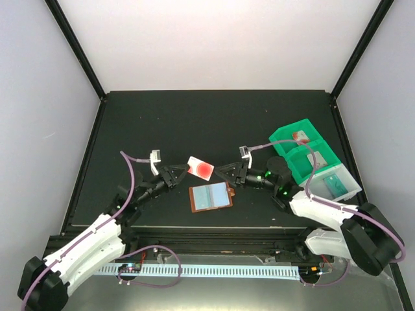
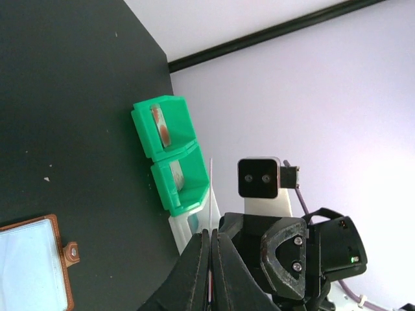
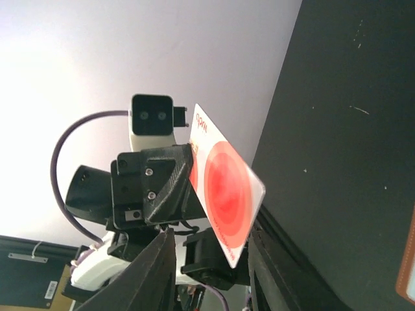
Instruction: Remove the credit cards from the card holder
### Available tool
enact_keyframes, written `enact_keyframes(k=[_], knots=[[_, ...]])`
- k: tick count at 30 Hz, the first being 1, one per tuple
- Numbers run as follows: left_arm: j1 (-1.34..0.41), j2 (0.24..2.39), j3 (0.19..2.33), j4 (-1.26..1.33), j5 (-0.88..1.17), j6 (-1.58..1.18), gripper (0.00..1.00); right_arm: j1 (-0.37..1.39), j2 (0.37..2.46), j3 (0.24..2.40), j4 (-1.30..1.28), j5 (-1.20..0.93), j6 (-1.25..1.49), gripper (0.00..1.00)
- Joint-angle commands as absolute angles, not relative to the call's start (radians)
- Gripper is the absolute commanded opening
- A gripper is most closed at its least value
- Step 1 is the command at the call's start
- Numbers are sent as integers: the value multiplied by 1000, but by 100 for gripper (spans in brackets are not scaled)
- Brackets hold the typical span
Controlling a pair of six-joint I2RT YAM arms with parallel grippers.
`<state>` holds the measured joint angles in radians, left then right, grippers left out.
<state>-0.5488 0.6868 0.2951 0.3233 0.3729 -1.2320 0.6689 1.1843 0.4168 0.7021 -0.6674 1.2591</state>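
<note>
My left fingers (image 1: 179, 172) pinch the red-marked card (image 1: 201, 168) aloft, its free end pointing toward my right fingers (image 1: 228, 172), which are spread apart nearby. The holder (image 1: 211, 195) lies open on the surface below.

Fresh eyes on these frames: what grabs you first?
The white card with the red circle, held in the air by the left gripper mid-table, facing the open right gripper. Nearer the bases, the brown card holder lies open on the dark table; a green tray sits far right.
</note>
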Motion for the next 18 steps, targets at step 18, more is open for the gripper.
enact_keyframes(k=[18], knots=[[-544, 440, 221, 286, 172, -1355, 2, 789, 1362, 543, 894, -587, 1354, 23]])
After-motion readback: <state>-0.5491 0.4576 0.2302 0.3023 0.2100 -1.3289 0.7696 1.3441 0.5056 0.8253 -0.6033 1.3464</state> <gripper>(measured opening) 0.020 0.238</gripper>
